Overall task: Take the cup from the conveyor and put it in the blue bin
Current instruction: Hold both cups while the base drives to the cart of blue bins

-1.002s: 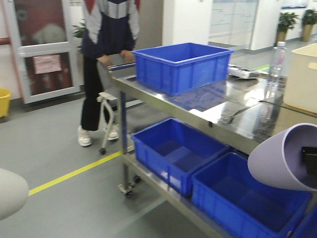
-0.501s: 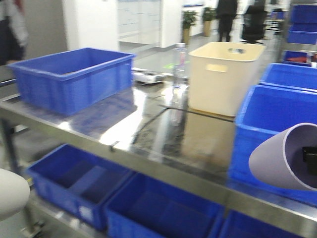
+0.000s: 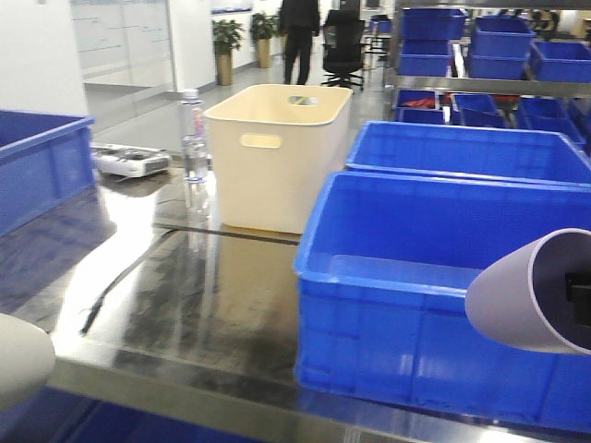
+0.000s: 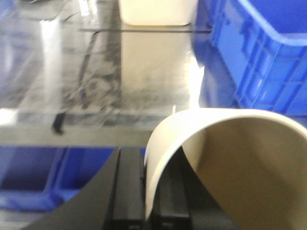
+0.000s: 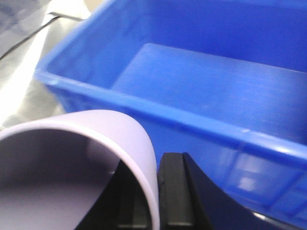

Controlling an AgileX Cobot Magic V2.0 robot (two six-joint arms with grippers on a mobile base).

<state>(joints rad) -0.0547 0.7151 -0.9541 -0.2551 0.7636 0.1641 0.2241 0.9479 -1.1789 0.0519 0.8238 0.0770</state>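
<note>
A lilac cup [image 3: 526, 295] is held on its side at the right edge of the front view, just in front of the blue bin [image 3: 397, 341]. My right gripper [image 5: 152, 182] is shut on the lilac cup's [image 5: 72, 158] wall, one finger inside and one outside, right before the bin's near rim [image 5: 168, 112]. My left gripper [image 4: 149, 163] is shut on the wall of a cream cup [image 4: 230, 163], held over the steel table's front edge; that cup [image 3: 18, 355] shows at the lower left. The bin [image 4: 268, 62] looks empty. The conveyor is out of view.
On the steel table [image 3: 166, 277] stand a cream-white tub [image 3: 277, 157], a water bottle [image 3: 192, 152], another blue crate at the left [image 3: 37, 166] and one behind the bin [image 3: 462, 148]. Shelves of smaller blue bins [image 3: 480, 46] rise at the back. Blue bins [image 4: 29, 182] sit below the table.
The front view has swept to the right along the steel table, and the blue bin now fills the space ahead. Both cups stay in the grippers.
</note>
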